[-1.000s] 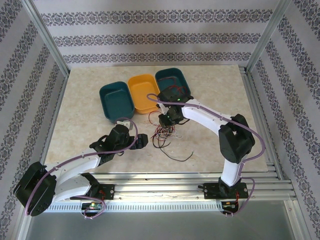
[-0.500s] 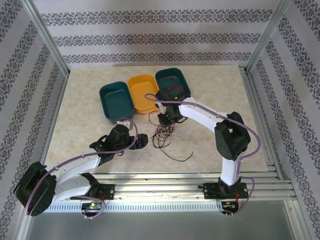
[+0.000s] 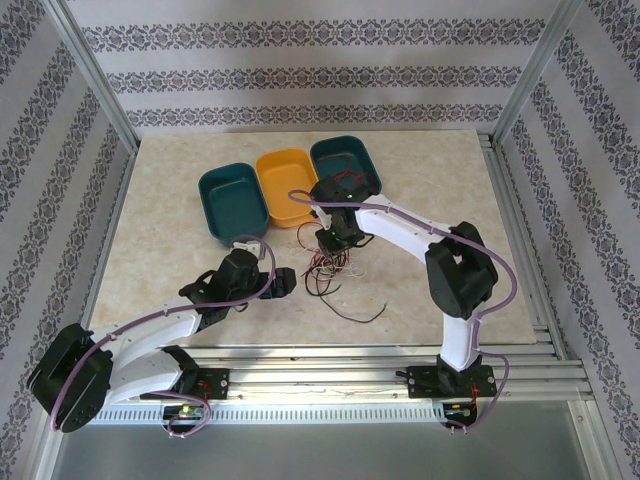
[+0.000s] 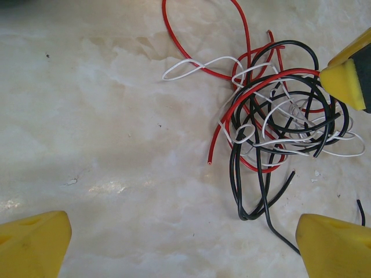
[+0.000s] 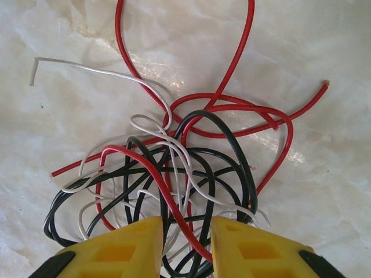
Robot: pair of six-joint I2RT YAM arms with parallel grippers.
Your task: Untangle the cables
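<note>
On the pale table (image 3: 180,220), the cables (image 3: 330,268) lay in one knot near the trays (image 3: 233,200). The left gripper (image 4: 182,246) gaped wide beside them. The right gripper (image 5: 186,231) stood narrow at one red strand; whether it pinched it, I couldn't tell.

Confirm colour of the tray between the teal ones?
Middle tray is orange-yellow; clearest in top external view.

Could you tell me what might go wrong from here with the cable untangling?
1. One red strand of the cables rises to the narrowly parted fingers of the right gripper. Closing and pulling here would likely drag or tighten the whole tangle rather than free one cable.
2. The left gripper is open beside the tangle and holds nothing, so nothing pins the bundle to the table during a pull.
</note>
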